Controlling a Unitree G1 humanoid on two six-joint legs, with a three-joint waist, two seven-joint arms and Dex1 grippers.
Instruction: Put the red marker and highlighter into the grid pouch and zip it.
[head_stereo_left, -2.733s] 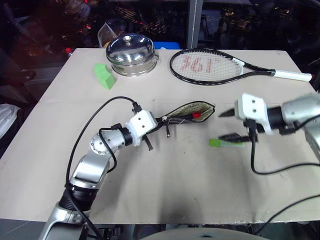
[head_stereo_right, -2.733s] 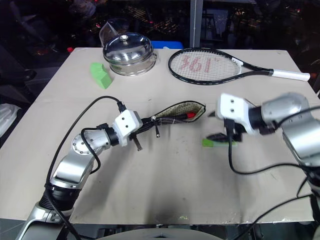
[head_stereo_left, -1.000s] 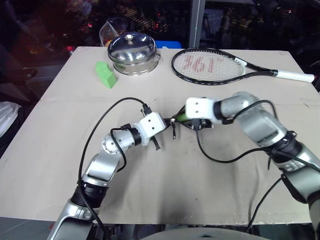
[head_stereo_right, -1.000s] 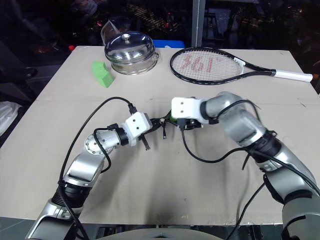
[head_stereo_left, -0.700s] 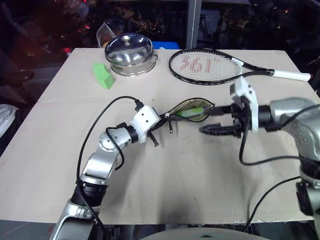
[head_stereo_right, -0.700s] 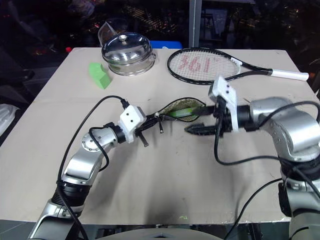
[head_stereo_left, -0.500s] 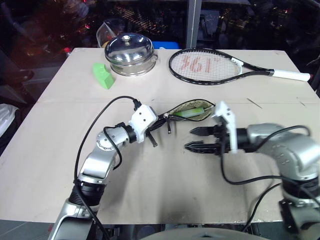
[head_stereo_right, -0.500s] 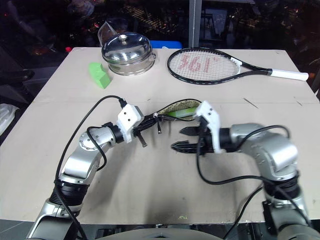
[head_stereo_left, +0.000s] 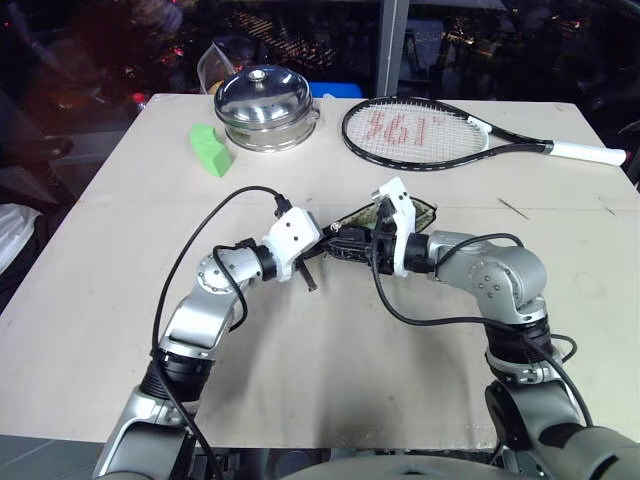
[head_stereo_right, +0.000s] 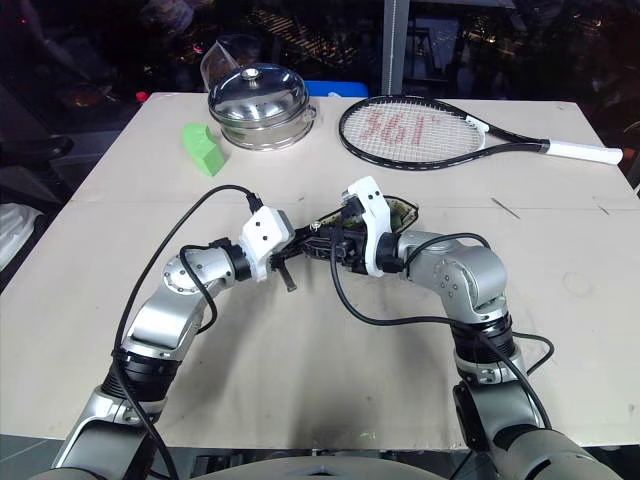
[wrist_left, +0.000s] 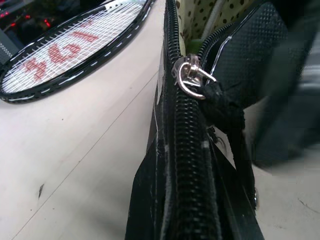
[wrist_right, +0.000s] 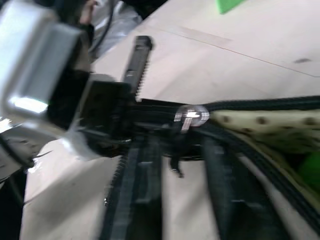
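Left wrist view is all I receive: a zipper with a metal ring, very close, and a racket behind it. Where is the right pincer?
Observer: In the head view, the right pincer is at the zipper end of the grid pouch, pointing toward the left pincer, which grips that same end.
Operator: Is the right pincer closed on the pull cord?
Observer: I cannot tell. The right wrist view does show the metal ring straight ahead of it.
Operator: What else is on the table?
Observer: A steel pot with its lid on stands at the far side, with a green wedge block beside it.
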